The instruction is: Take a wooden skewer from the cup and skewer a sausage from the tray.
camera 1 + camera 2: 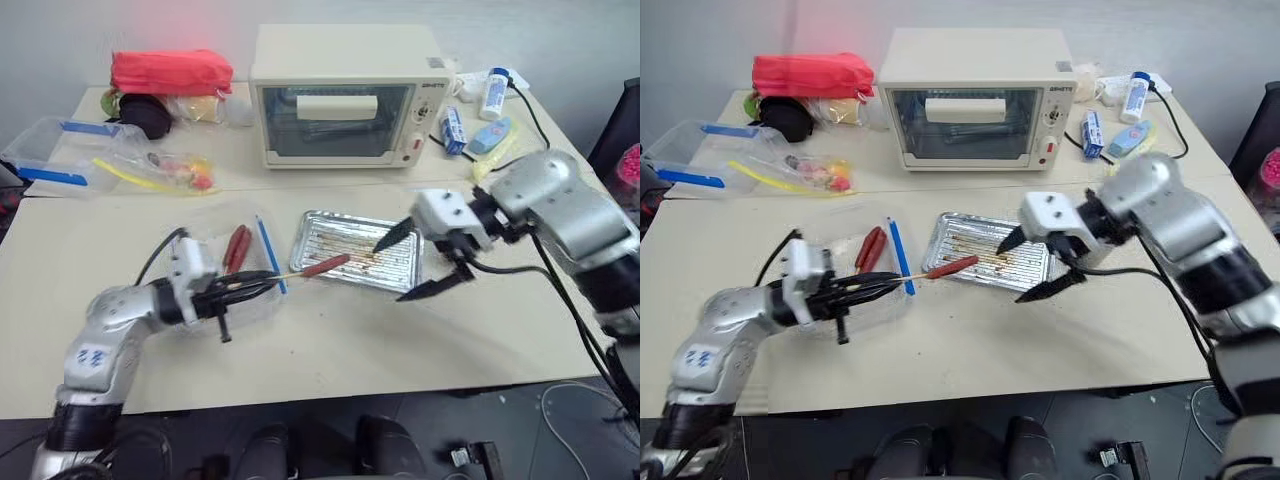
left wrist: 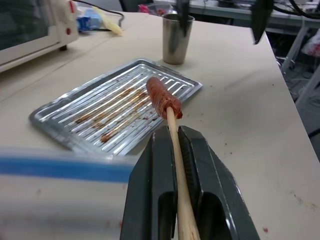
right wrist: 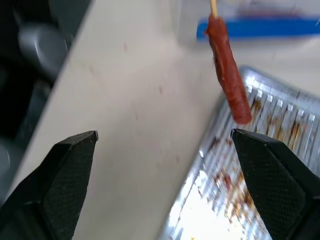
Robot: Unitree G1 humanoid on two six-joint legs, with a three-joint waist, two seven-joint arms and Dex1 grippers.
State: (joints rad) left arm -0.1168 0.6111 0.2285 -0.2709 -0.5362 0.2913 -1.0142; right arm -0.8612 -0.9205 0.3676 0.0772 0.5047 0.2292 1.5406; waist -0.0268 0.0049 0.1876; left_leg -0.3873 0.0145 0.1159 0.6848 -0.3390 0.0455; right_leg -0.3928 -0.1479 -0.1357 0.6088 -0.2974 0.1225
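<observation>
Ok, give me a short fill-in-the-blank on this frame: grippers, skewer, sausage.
1. The left gripper is shut on the ____.
2. The sausage sits on the skewer's ____.
3. The right gripper's jaws are ____.
4. The sausage hangs over the ____'s edge.

Missing words: skewer; tip; open; tray

Bare desk (image 1: pixel 330 350) lies open in front of the tray (image 1: pixel 400 268), wide enough for a tool to pass. Over the tray's left rim the skewered sausage (image 1: pixel 327 265) juts from the left tool (image 1: pixel 262 281); the right tool (image 1: pixel 418 262), its 2 fingers spread wide, straddles the right end. Behind, the toaster oven (image 1: pixel 345 95) walls off the back.
</observation>
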